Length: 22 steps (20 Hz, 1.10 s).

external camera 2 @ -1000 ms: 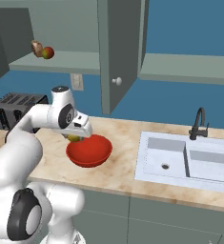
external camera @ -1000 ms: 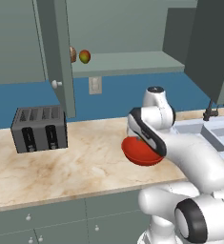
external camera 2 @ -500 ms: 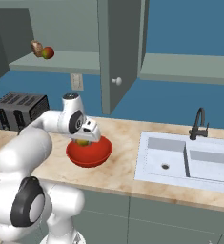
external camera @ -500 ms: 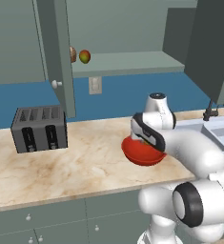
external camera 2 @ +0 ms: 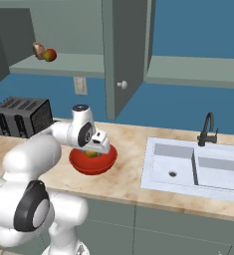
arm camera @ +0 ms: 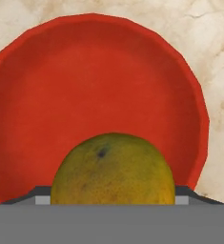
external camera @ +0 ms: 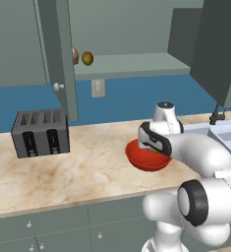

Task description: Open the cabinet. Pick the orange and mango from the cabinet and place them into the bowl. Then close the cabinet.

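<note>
My gripper [external camera 2: 94, 150] is shut on the orange [arm camera: 112, 169], a round yellow-orange fruit that hides most of the fingers in the hand view. It hangs just over the inside of the glossy red bowl [arm camera: 99, 71], which stands on the marble counter [external camera: 82, 167] in front of the arm [external camera 2: 91, 168]. The cabinet [external camera: 55, 49] above has both doors swung open, each with a round pale knob [external camera 2: 121, 84]. On the cabinet shelf lies the mango [external camera: 87, 58], green and red, beside a brownish round item [external camera: 75, 55]. The right base view shows the mango [external camera 2: 50, 55] at the upper left.
A dark toaster [external camera: 38, 133] stands on the counter left of the bowl. A sink [external camera 2: 198, 167] with a black faucet [external camera 2: 207, 128] lies to the right. The open right door [external camera: 215, 44] juts out over the sink side. Low drawers [external camera: 63, 226] run under the counter.
The arm has swung right and forward with the orange, from beside the bowl to right over its middle, and come lower. The cabinet doors and the mango have stayed put.
</note>
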### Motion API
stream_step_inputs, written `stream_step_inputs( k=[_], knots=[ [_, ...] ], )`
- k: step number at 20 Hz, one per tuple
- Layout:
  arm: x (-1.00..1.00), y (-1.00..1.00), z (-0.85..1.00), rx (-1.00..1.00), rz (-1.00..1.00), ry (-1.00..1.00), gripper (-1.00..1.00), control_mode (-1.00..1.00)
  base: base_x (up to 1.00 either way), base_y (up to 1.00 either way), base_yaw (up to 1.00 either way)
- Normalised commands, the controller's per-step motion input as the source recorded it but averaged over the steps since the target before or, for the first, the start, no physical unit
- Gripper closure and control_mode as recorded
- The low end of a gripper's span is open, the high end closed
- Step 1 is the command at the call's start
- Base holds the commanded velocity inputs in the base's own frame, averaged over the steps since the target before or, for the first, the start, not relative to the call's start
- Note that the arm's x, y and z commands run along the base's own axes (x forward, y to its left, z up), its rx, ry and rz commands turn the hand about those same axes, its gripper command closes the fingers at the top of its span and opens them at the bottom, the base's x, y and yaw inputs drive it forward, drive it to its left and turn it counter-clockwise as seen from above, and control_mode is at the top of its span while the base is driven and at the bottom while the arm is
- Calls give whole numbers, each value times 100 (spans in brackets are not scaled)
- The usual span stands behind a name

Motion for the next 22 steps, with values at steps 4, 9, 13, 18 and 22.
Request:
stream_step_inputs(
  k=[4,9,13,18,22],
  knots=[
    [29,0,-17,0,0,0,100,-100,0,0,0],
    [39,0,-24,0,0,0,100,-100,0,0,0],
    [42,0,-27,-2,-1,0,-100,-100,0,0,0],
    [8,-1,-9,0,0,-1,-100,-100,0,0,0],
    [0,0,0,0,0,0,-100,-100,0,0,0]
  ],
)
